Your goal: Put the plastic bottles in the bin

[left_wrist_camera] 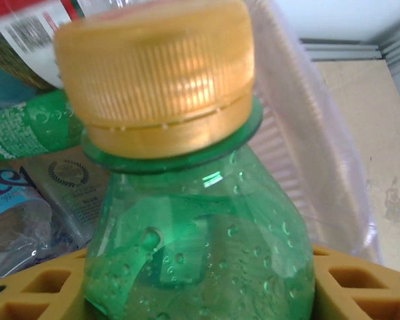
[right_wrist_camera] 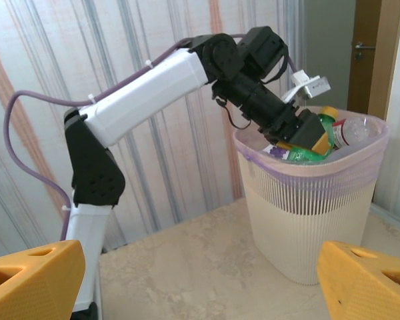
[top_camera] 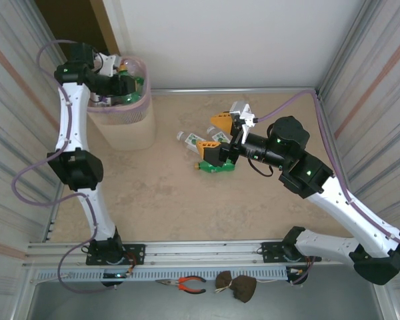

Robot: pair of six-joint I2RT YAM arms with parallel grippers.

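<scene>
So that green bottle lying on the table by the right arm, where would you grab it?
Probably around the middle of its body, coming straight down from above. The green bottle lies on its side on the table, so its round belly faces up and fingers can close across it. The right gripper hangs open high above the table.

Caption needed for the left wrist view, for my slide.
Left jaws hold a yellow-capped green bottle at the bin mouth, above other bottles already inside.
</scene>
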